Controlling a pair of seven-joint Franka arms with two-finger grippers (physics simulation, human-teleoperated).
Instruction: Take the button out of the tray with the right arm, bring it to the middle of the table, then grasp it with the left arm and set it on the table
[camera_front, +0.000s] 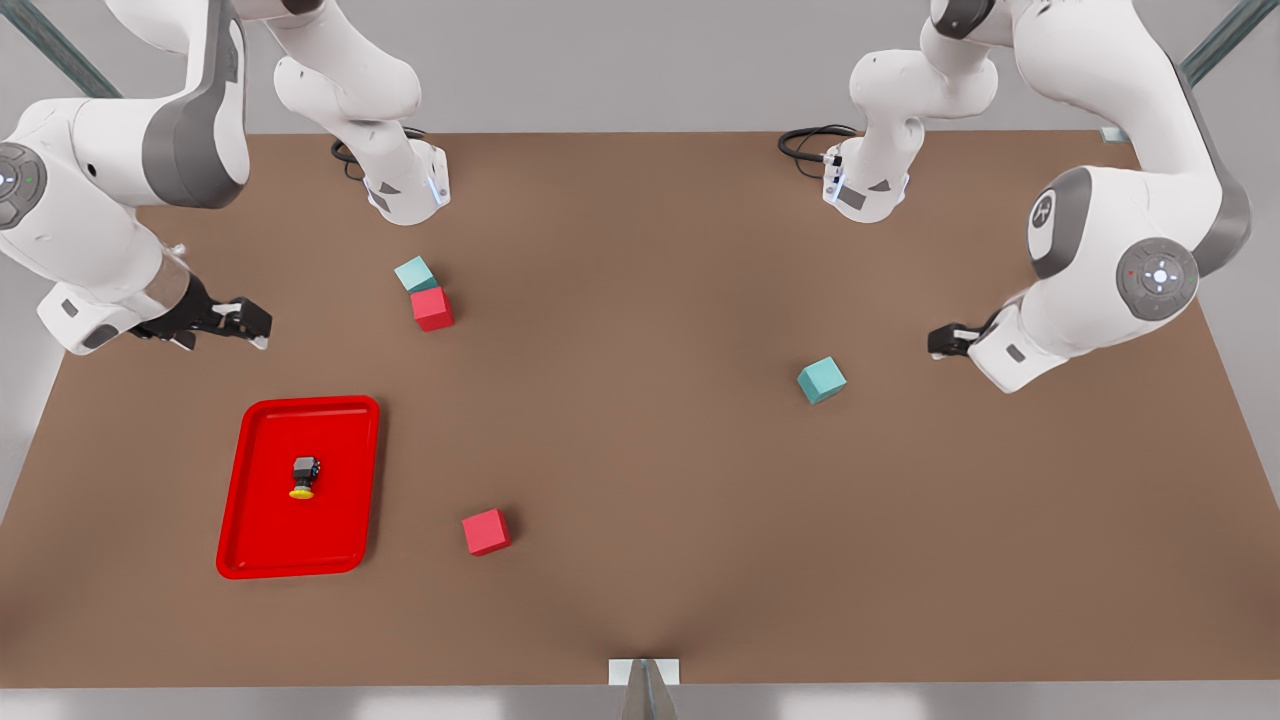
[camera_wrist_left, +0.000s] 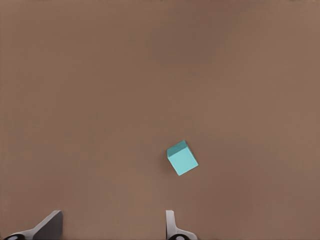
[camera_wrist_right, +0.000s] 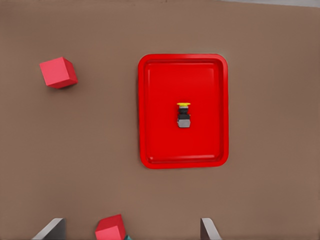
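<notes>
One button (camera_front: 303, 477) lies on its side near the middle of the one red tray (camera_front: 262, 545), its yellow cap toward the front edge of the table (camera_front: 640, 500). The tray sits flat at the front view's left.

Four cubes rest on the table, two red and two teal. One red cube (camera_front: 432, 308) touches a teal cube (camera_front: 414, 273) beyond the tray, toward the arm bases. The second red cube (camera_front: 486, 531) sits alone, near the tray's front corner on the side toward the table's middle. The second teal cube (camera_front: 821, 380) stands well apart at the front view's right.

Two arms are present. The right gripper (camera_front: 255, 325) hangs above bare table just beyond the tray's far edge, fingers spread and empty; its wrist view looks down on the tray and button. The left gripper (camera_front: 938, 342) hovers near the lone teal cube, released as well, with its fingertips (camera_wrist_left: 50, 225) wide apart and holding nothing.
</notes>
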